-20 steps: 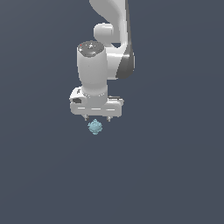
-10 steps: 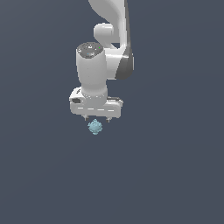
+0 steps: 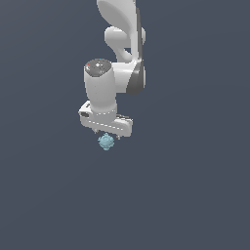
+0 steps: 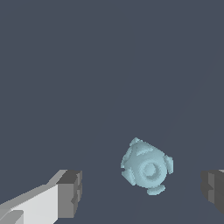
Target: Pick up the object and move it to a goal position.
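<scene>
The object (image 3: 106,141) is a tiny pale teal-blue bumpy lump lying on the dark grey floor. My white gripper (image 3: 107,135) hangs straight down just above it, fingertips close to its top. In the wrist view the object (image 4: 146,168) lies between the two dark finger pads (image 4: 70,194), nearer the far pad (image 4: 213,189), and touches neither. The jaws stand wide apart and hold nothing.
Plain dark grey floor (image 3: 195,195) all around. No other object or marker shows in either view.
The arm has come down: the gripper sits lower, closer over the object. The object has not moved.
</scene>
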Controlling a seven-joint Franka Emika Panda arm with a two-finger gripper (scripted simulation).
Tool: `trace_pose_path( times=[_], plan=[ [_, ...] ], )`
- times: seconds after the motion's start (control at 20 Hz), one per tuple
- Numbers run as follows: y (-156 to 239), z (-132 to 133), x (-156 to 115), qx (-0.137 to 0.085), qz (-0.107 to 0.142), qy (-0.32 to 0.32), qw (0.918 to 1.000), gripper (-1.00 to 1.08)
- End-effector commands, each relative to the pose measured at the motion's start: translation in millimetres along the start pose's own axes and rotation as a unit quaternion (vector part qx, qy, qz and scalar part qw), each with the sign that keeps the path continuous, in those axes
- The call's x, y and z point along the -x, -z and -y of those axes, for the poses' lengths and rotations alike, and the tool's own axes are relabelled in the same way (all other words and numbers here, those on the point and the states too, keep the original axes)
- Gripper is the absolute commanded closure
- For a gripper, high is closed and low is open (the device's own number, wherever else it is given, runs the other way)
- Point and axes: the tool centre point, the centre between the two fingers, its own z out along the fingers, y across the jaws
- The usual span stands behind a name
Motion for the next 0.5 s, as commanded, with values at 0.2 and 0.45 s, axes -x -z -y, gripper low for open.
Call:
trace_pose_path(
  times=[0.2,0.45],
  plan=[
    [-31,-14,15,0.001,0.015,-0.104,0.9944,-0.92],
    [-49,-24,26,0.004,0.023,-0.171,0.9850,-0.92]
  ],
)
